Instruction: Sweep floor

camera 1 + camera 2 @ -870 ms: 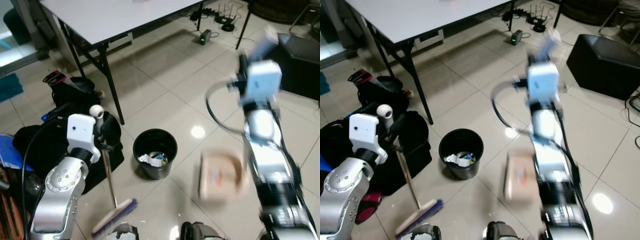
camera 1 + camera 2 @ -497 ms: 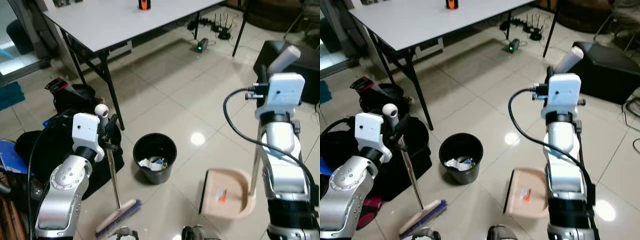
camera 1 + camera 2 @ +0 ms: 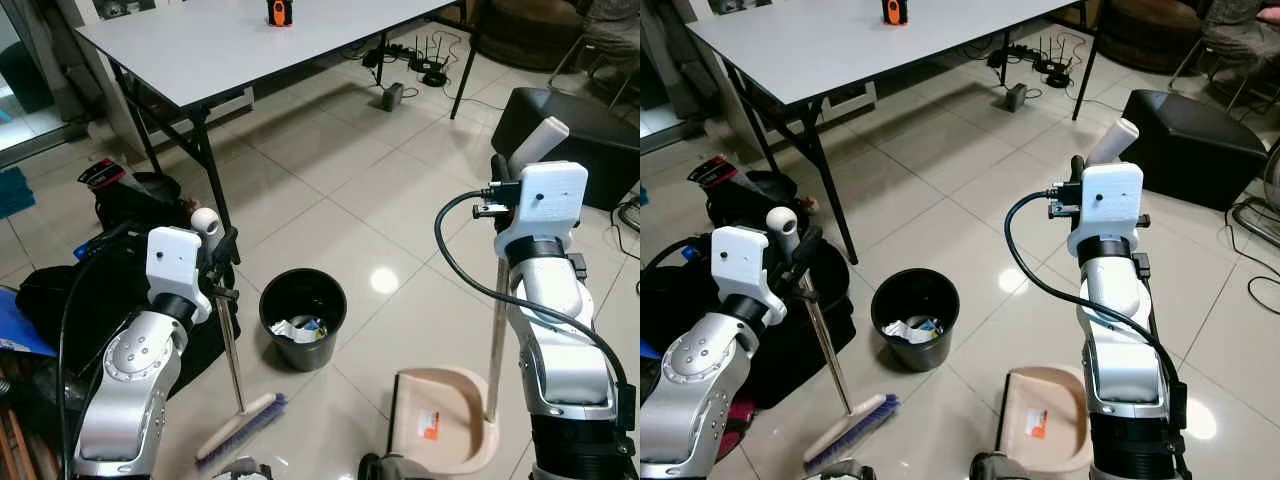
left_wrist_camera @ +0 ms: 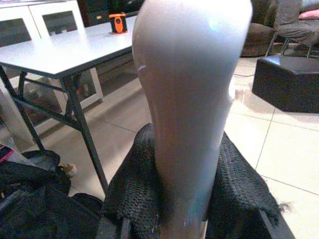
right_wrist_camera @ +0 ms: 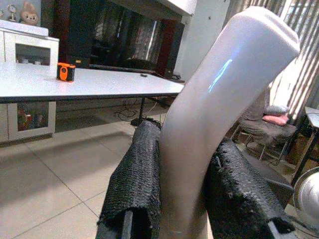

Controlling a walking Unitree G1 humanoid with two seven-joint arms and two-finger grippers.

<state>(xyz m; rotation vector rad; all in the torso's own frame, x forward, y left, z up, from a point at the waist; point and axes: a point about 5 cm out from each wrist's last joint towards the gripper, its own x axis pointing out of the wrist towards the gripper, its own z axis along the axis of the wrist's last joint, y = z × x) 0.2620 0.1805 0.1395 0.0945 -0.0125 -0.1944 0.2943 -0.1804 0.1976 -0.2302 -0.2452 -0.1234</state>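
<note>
Broom (image 3: 232,375) is clamped near the handle top by the left gripper (image 3: 222,262), fingers closed around the shaft; padded fingers (image 4: 130,191) are seen pressed to both sides of the pale grip. The shaft is held tilted, so the bristle head (image 3: 240,432) rests on the tiled floor (image 3: 330,190) close to the robot's feet.

Long-handled dustpan (image 3: 445,425) is held by the right gripper (image 3: 1090,180), fingers (image 5: 134,174) closed on its curved handle end. The pan is set flat on the floor, mouth toward the broom, probably to receive debris.

Black waste bin (image 3: 303,317) stands between the two tools, likely for emptying. Folding table (image 3: 230,45) is well apart.
</note>
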